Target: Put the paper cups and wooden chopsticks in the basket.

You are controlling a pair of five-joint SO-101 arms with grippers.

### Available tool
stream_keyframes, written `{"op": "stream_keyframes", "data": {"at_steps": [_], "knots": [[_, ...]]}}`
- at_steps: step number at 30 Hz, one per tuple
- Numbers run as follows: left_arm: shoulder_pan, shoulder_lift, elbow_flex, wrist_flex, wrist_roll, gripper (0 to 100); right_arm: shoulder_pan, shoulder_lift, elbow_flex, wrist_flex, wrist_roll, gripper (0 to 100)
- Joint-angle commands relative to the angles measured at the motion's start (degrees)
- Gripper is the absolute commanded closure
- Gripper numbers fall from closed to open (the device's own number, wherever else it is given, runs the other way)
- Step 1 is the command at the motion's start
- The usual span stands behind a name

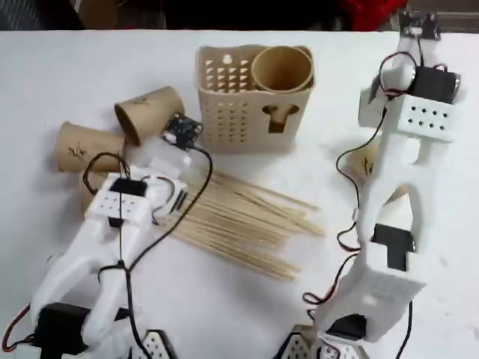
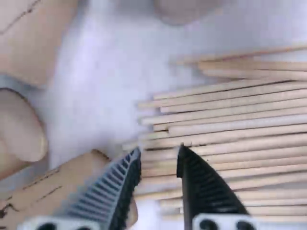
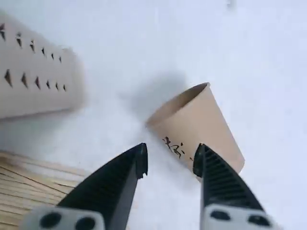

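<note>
Left gripper (image 2: 159, 152) stood parted and empty, wooden chopsticks (image 2: 230, 124) beneath its fingertips; right gripper (image 3: 170, 151) likewise parted, a tipped paper cup (image 3: 196, 120) just beyond its tips.

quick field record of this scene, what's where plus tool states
basket: upright, far middle of the table
cup in basket: one, upright
left cups: at least two, on their sides left of the basket
right cup: on its side, by the right arm
chopsticks: loose pile, flat in front of the basket
left tool: open, over the pile's end
right tool: open, over the right cup
</note>
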Motion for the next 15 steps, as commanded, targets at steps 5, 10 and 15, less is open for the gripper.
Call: {"op": "stream_keyframes", "data": {"at_steps": [5,10,15], "knots": [[0.57,-2.59,-0.26,-0.97,-0.18,86,1.63,7.34,2.2,-4.88,-3.43,74.7],[0.66,-2.59,-0.26,-0.97,-0.18,86,4.0,12.97,2.29,-6.9,-3.87,74.6],[0.66,-2.59,-0.26,-0.97,-0.18,86,8.4,16.57,2.29,-6.99,-3.43,74.6]]}}
